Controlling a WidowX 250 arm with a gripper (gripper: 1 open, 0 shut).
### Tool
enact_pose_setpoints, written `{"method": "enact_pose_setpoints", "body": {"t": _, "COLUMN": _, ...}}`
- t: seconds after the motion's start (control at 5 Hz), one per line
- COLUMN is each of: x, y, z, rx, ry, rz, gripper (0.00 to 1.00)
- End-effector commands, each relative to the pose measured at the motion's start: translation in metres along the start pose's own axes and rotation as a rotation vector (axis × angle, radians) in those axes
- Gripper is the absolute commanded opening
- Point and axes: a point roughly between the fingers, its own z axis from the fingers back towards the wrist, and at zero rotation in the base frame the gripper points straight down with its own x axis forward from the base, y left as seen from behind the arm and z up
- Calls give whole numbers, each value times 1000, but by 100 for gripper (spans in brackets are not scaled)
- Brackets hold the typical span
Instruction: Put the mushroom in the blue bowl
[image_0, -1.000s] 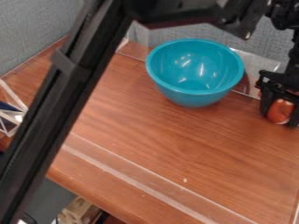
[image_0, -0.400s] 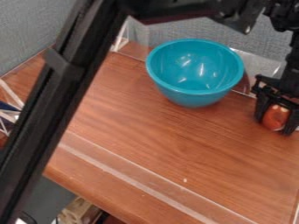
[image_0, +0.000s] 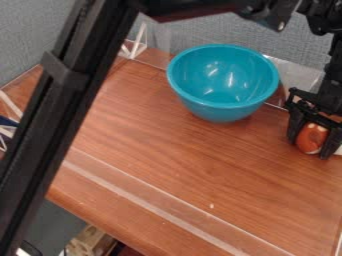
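Tabletop (image_0: 174, 150): mushroom (image_0: 317, 135) within tool (image_0: 315, 128)

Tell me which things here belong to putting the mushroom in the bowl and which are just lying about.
Part of the job:
- small reddish-brown toy mushroom, held between the fingers
- round glossy turquoise-blue plastic bowl, empty
- black gripper, shut on the mushroom

Just there:
- brown wooden table
- black slanted bar in the foreground
- grey back wall

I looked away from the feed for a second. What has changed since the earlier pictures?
Very little. The gripper stays shut on the mushroom at the table's right edge, perhaps shifting slightly in the picture. The blue bowl sits where it was, empty; the mushroom is not in it yet.
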Motion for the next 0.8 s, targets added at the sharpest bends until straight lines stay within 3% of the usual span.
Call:
{"method": "enact_pose_setpoints", "body": {"t": 0.0, "x": -3, "y": -2, "z": 46, "rx": -7, "ry": -107, "rz": -12, "gripper": 0}}
{"method": "enact_pose_setpoints", "body": {"t": 0.6, "x": -10, "y": 3, "z": 51, "rx": -11, "ry": -104, "rz": -10, "gripper": 0}}
